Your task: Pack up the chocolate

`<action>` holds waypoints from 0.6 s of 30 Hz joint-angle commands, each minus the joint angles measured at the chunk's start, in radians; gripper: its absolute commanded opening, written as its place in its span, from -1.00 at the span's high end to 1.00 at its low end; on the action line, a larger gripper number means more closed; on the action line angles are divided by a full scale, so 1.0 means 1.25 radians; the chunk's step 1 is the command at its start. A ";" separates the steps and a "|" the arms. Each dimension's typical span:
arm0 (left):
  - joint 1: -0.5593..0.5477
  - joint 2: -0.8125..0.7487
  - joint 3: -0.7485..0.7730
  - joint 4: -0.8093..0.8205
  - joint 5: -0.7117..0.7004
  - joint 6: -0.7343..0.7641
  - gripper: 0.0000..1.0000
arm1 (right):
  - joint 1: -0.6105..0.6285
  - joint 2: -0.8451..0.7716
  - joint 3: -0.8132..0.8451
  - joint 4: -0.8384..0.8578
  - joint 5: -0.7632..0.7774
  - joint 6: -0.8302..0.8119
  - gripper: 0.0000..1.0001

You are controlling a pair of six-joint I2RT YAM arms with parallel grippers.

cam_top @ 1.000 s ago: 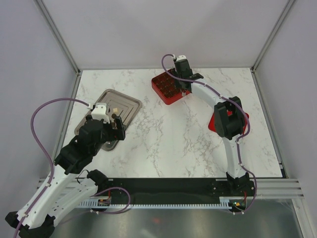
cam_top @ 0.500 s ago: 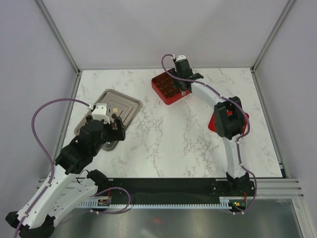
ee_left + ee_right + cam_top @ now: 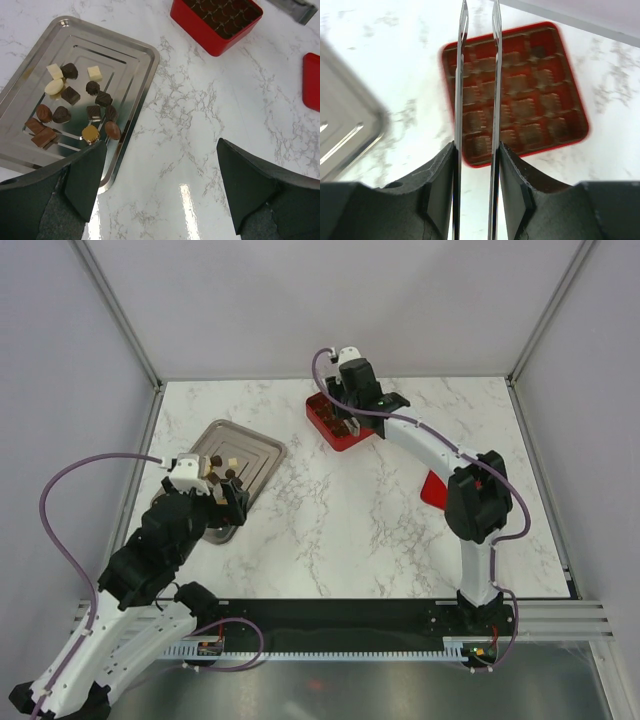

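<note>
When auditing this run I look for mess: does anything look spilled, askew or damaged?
Nothing looks spilled or damaged. The loose chocolates all lie on the metal tray. Tray and red box both sit askew to the table, which seems mere placement.

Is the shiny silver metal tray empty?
No, small brown and cream chocolate pieces lie scattered on the silver metal tray in the left wrist view.

Right gripper (image 3: 347, 408) above red box (image 3: 333, 437), chocolate (image 3: 231, 462) on tray (image 3: 256, 451)
</note>
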 commanded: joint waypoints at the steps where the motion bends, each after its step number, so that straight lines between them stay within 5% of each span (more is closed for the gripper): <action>1: 0.001 -0.038 -0.009 0.056 -0.003 0.035 -0.99 | 0.095 -0.028 -0.032 0.046 -0.025 -0.004 0.08; 18: 0.001 -0.091 -0.022 0.074 -0.016 0.032 -0.99 | 0.261 0.126 0.007 0.077 -0.147 -0.063 0.05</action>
